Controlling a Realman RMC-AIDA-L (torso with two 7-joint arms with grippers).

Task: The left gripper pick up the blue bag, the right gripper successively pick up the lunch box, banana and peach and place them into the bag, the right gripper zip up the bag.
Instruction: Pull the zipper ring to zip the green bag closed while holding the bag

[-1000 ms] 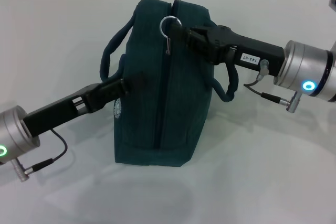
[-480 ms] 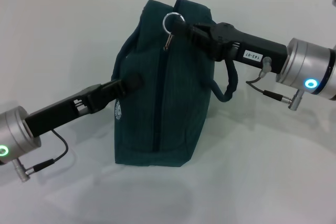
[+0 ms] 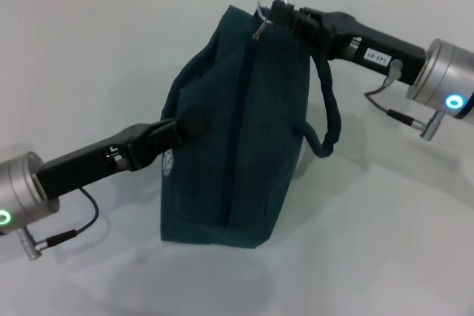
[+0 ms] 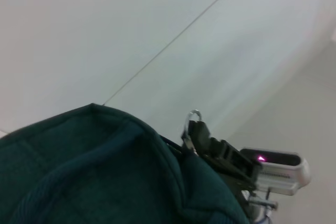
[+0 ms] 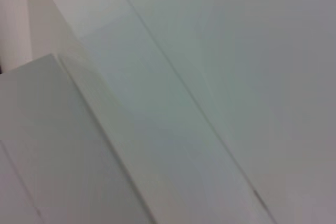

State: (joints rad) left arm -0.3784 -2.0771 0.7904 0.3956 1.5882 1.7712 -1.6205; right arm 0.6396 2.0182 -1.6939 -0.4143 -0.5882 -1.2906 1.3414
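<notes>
- Blue bag point(image 3: 237, 131) stands on the table point(image 3: 385, 242), leaning.
- Right gripper point(image 3: 280, 14) clamped on the zipper pull point(image 3: 268, 1) at the top.
- Left gripper point(image 3: 189, 125) on the bag's side; grip not visible, can't tell.
- Fabric's soft and saggy, so brace the side and pull the ring.

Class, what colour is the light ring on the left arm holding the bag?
Green, on the left arm's light ring; clearest in the head view.
</notes>
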